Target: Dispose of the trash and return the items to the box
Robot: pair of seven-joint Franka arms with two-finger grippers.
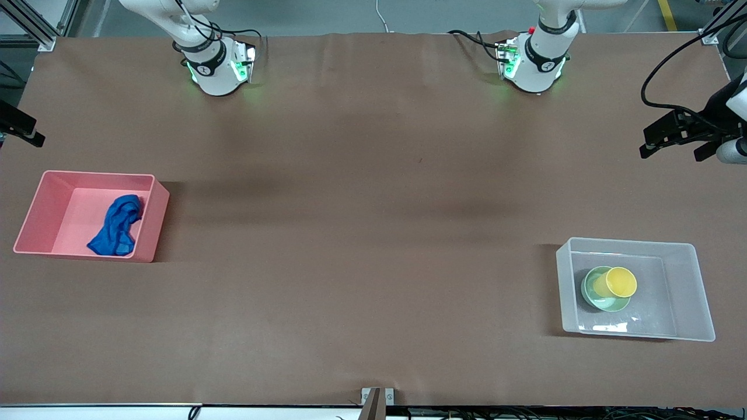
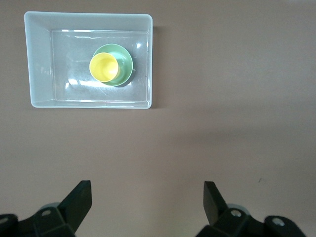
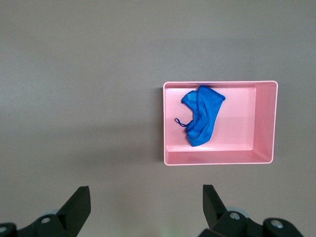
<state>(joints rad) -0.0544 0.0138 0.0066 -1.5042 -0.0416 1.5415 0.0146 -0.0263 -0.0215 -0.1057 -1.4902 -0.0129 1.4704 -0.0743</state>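
The blue cloth (image 1: 117, 227) lies crumpled in the pink tub (image 1: 96, 174) at the right arm's end of the table; the right wrist view shows the cloth (image 3: 202, 116) in the tub (image 3: 219, 162). The yellow cup (image 1: 620, 282) rests tilted in the mint-green bowl (image 1: 595, 294), inside the clear box (image 1: 630, 242) at the left arm's end. The left wrist view shows cup (image 2: 103, 67), bowl (image 2: 124, 61) and box (image 2: 89, 17). My left gripper (image 2: 148, 190) is open, empty and high over bare table. My right gripper (image 3: 146, 192) is open, empty and high over bare table.
The brown table cover (image 1: 373, 204) spreads between the two tubs. Both arm bases stand along the table edge farthest from the front camera. A small metal bracket (image 1: 376, 396) sits at the table edge nearest that camera.
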